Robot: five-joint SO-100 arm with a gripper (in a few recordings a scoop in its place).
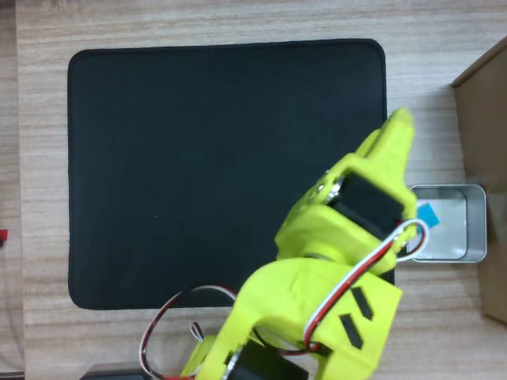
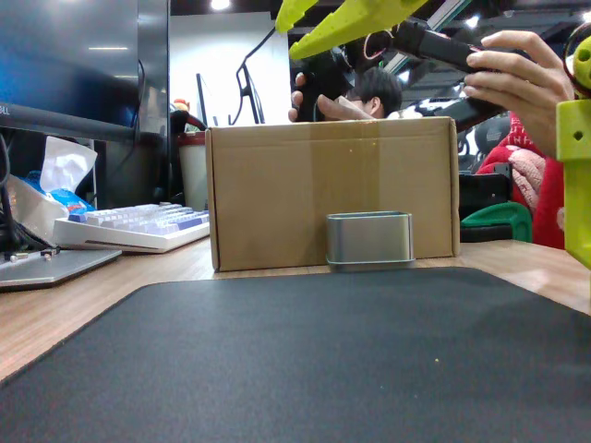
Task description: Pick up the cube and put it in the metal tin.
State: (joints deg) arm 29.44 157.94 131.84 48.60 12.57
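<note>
The cube [image 1: 428,214] already lay inside the metal tin [image 1: 474,226] (beside the cardboard box [image 2: 332,189]). My jaws were closing above, empty; I judged it best to lift straight clear, avoiding the rim.

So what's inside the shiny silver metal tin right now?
In the overhead view the shiny silver metal tin holds a small sky-blue cube near its left side. The yellow-green arm covers that left edge, so that part of the floor is hidden.
</note>
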